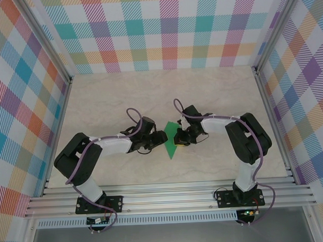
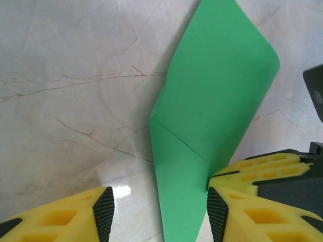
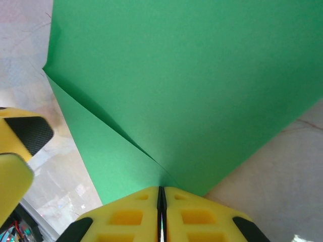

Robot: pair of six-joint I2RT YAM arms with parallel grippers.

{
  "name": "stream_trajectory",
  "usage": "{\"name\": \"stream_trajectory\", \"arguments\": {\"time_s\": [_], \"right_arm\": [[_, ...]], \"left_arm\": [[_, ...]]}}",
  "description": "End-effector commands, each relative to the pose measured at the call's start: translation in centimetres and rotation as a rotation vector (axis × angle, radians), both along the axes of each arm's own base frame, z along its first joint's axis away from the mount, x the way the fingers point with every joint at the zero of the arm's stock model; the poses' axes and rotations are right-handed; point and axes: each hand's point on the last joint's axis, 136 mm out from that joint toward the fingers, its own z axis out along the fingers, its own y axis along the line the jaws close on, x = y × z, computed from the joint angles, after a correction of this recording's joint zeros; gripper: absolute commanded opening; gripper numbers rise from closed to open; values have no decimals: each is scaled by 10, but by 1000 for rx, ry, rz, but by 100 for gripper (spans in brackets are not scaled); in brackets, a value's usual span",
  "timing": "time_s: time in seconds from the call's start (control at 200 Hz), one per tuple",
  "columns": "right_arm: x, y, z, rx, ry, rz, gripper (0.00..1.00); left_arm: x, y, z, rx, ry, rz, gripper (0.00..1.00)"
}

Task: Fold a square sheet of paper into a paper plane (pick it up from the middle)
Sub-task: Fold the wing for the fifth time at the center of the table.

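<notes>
The bright green sheet of paper (image 1: 171, 137) is folded into a tapering shape with a diagonal crease and is held between the two arms at the table's middle. My right gripper (image 3: 161, 194) is shut on one folded edge of the paper (image 3: 192, 85). My left gripper (image 2: 160, 206) is open, its pads either side of the narrow pointed end of the paper (image 2: 217, 85). The left pad stands well clear of it and the right pad is at its edge. The right gripper's yellow fingers (image 2: 262, 169) sit just beyond that right pad. From above, the left gripper (image 1: 161, 137) and the right gripper (image 1: 180, 139) face each other.
The marble-look table (image 1: 123, 101) is walled by checked panels (image 1: 169, 30) at the back and on both sides. An aluminium rail (image 1: 169, 192) runs along the near edge by the arm bases.
</notes>
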Motion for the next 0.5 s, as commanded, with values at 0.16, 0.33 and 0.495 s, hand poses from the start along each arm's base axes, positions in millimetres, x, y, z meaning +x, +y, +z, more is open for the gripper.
{"name": "stream_trajectory", "arguments": {"time_s": [0.16,0.33,0.495], "right_arm": [[-1,-3,4,85,-19,-10,11],[-2,-6,1,101,-13,-17,10],[-1,-9,-2,107,-10,-22,10]], "left_arm": [[9,-3,-6,8,29,-8,55],[13,-11,-9,-11,37,-22,52],[17,-17,-8,-29,30,-33,48]]}}
